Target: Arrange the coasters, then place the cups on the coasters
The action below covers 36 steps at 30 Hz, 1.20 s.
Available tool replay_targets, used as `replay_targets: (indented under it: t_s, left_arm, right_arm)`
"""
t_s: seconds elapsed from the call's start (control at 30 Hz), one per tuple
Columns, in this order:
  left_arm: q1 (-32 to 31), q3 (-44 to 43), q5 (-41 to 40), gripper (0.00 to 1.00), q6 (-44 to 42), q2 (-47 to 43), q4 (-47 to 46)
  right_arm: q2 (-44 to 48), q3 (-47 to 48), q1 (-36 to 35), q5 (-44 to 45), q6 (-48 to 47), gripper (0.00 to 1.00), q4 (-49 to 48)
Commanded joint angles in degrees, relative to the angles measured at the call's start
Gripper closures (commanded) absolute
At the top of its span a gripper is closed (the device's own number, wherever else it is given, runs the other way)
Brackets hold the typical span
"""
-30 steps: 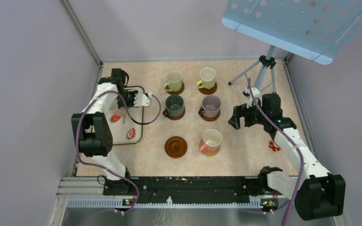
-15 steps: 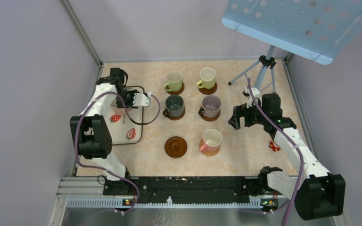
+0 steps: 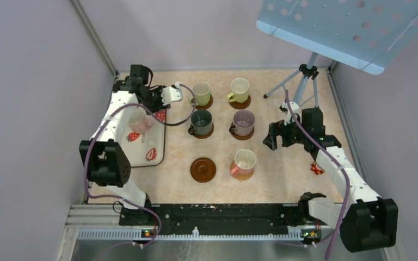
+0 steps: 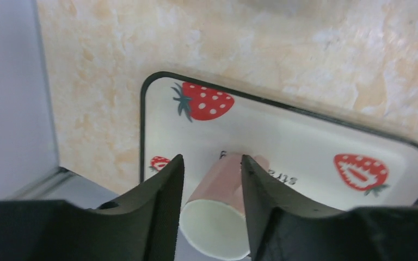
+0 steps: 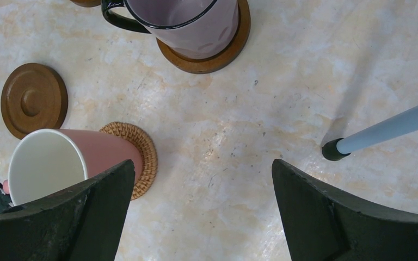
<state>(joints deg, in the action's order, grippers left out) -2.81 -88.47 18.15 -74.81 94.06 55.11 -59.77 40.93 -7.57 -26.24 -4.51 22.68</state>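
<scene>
Five cups stand on coasters: two light green [image 3: 201, 93] [image 3: 239, 89], a dark green-grey one [image 3: 201, 122], a mauve one [image 3: 244, 121] and a pink one [image 3: 245, 161] on the woven tan coaster [image 5: 139, 153]. One dark brown coaster [image 3: 203, 169] lies bare. A second pink cup [image 3: 137, 123] stands on the strawberry tray [image 3: 151, 142]. My left gripper [image 3: 153, 101] hangs above it; in the left wrist view the cup [image 4: 217, 187] shows below the parted fingers, unclamped. My right gripper [image 3: 272, 136] is wide open over bare table, right of the pink cup [image 5: 60, 157].
A tripod [image 3: 306, 82] with a blue perforated board [image 3: 348, 24] stands at the back right, one leg foot [image 5: 333, 149] close to my right gripper. A small red item [image 3: 317, 168] lies near the right arm. Walls close in the left, back and right sides.
The left arm has swung toward the back and its fingers have spread from shut. The pink cup on the tray has come into sight. The right arm has not moved.
</scene>
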Motion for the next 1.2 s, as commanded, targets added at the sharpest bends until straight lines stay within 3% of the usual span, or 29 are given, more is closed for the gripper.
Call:
replay_targets:
  t_s: [0.0, 0.2, 0.33, 0.63, 1.17]
  left_arm:
    - [-3.1, -0.4, -4.6, 0.56, 12.6, 3.1, -3.4]
    - [-5.7, 2.4, -14.2, 0.75, 18.9, 6.8, -5.5]
    - [-6.4, 6.0, -19.9, 0.80, 20.0, 7.4, -8.5]
    - [-6.4, 10.2, -26.5, 0.82, 21.6, 7.6, -9.8]
    - [-4.2, 19.2, -28.5, 0.77, 21.8, -0.5, -8.0]
  right_arm:
    - [0.0, 2.4, 0.5, -0.8, -0.9, 0.05, -0.6]
    - [0.0, 2.4, 0.5, -0.7, -0.8, 0.05, -0.5]
    - [0.0, 2.4, 0.5, -0.5, -0.8, 0.05, -0.5]
    - [0.0, 2.4, 0.5, -0.5, -0.9, 0.05, -0.5]
    - [0.1, 2.5, 0.5, -1.2, -1.0, 0.05, -0.5]
